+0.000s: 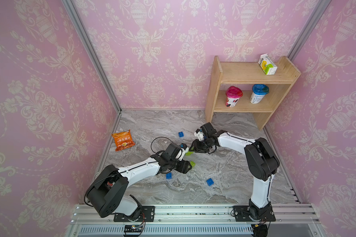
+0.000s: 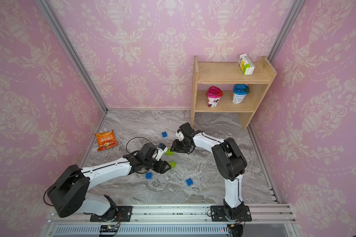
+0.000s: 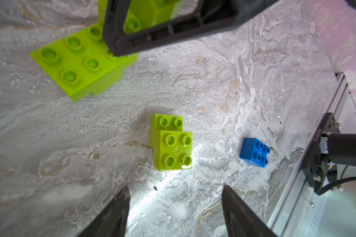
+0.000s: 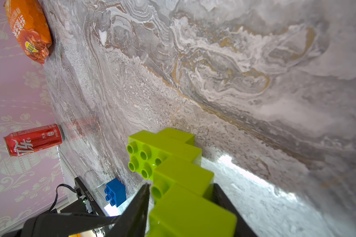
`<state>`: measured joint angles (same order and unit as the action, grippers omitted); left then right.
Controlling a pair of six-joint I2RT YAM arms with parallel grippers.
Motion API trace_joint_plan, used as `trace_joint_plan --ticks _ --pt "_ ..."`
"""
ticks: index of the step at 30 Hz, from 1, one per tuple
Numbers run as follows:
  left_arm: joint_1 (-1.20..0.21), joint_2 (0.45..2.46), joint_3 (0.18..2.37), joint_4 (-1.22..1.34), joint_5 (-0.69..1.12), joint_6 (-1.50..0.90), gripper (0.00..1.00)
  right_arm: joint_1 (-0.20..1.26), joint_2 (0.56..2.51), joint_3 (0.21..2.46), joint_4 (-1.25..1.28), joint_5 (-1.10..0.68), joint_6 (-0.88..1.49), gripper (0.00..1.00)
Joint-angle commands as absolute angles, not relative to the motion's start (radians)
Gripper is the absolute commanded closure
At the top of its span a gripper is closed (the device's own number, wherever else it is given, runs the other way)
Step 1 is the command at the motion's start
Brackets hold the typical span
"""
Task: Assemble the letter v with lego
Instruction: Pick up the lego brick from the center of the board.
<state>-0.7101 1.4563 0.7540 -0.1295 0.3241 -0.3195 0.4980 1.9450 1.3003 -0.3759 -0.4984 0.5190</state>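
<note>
Right wrist view: right gripper (image 4: pixel 181 187) pinches green brick stack (image 4: pixel 173 147); left gripper (image 3: pixel 175 189) spread over green brick pair (image 3: pixel 172 143), probably grab and join next.

Smooth, glossy plastic on the lime green bricks (image 4: pixel 183 174) and the blue brick (image 3: pixel 255 151); matt black plastic on the fingers (image 3: pixel 111 217); grey marble-patterned bench (image 1: pixel 224 184) with faint sheen; bare matt wood on the shelf (image 1: pixel 245 71); shiny crinkled foil on the snack bag (image 1: pixel 122 140); brushed metal rail (image 1: pixel 193 211).
</note>
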Motion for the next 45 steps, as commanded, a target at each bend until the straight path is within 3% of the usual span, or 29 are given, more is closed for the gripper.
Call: trace_joint_plan --ticks 1,9,18,26,45 --pt "-0.743 1.513 0.804 -0.138 0.214 -0.244 0.25 0.506 1.925 1.301 -0.387 -0.482 0.497 0.5" --pt "-0.79 1.637 0.857 -0.103 0.154 -0.202 0.25 0.508 1.924 1.304 -0.394 -0.479 0.492 0.5" --pt "-0.799 1.682 0.862 -0.06 0.13 -0.198 0.39 0.508 1.928 1.305 -0.391 -0.481 0.495 0.5" --pt "-0.808 1.702 0.864 -0.069 0.137 -0.193 0.41 0.508 1.927 1.303 -0.391 -0.479 0.495 0.5" --pt "-0.811 1.701 0.879 -0.138 0.11 -0.166 0.6 0.51 1.93 1.306 -0.387 -0.482 0.495 0.51"
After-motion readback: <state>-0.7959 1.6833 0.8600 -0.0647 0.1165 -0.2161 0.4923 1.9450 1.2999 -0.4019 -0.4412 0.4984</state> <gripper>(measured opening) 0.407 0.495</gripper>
